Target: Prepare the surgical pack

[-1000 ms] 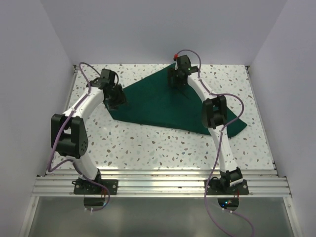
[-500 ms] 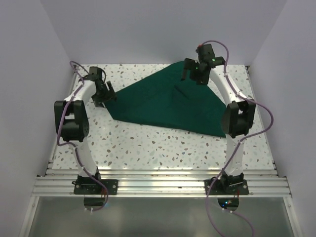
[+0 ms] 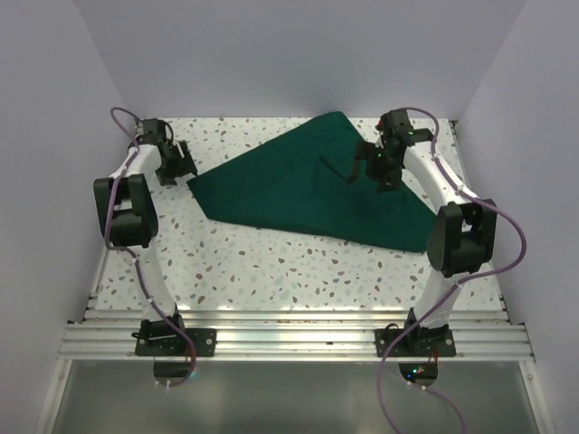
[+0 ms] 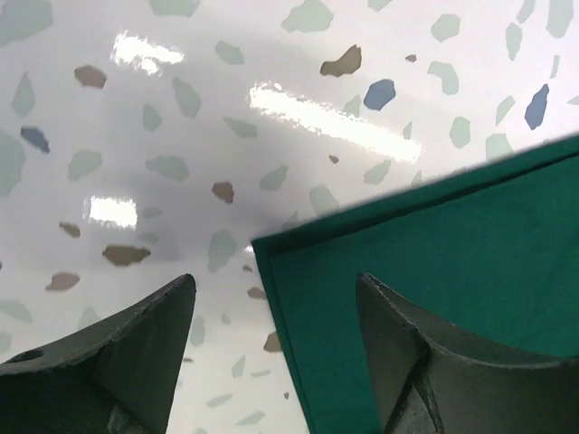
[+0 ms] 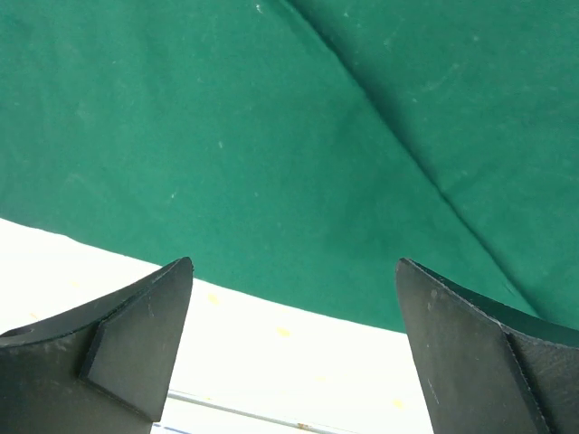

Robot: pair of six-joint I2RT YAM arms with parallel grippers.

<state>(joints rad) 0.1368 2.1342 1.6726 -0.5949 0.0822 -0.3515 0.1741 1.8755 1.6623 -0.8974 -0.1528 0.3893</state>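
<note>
The surgical pack, a dark green cloth (image 3: pixel 298 185), lies spread flat across the back half of the table, with a small crease near its middle. My left gripper (image 3: pixel 178 168) is open and empty, hovering just left of the cloth's left corner. In the left wrist view that corner (image 4: pixel 407 271) points between my open gripper (image 4: pixel 274 282). My right gripper (image 3: pixel 371 170) is open and empty above the cloth's right part. In the right wrist view the cloth (image 5: pixel 271 136) fills the top and its edge runs between my open gripper (image 5: pixel 294 264).
The speckled white table (image 3: pixel 289 271) is walled at the back and both sides. A metal rail (image 3: pixel 289 339) with both arm bases runs along the near edge. Purple cables loop off both arms.
The left gripper has swung back and left, off the cloth's left corner. The right gripper has moved right and nearer over the cloth. The right arm's elbow has shifted right.
</note>
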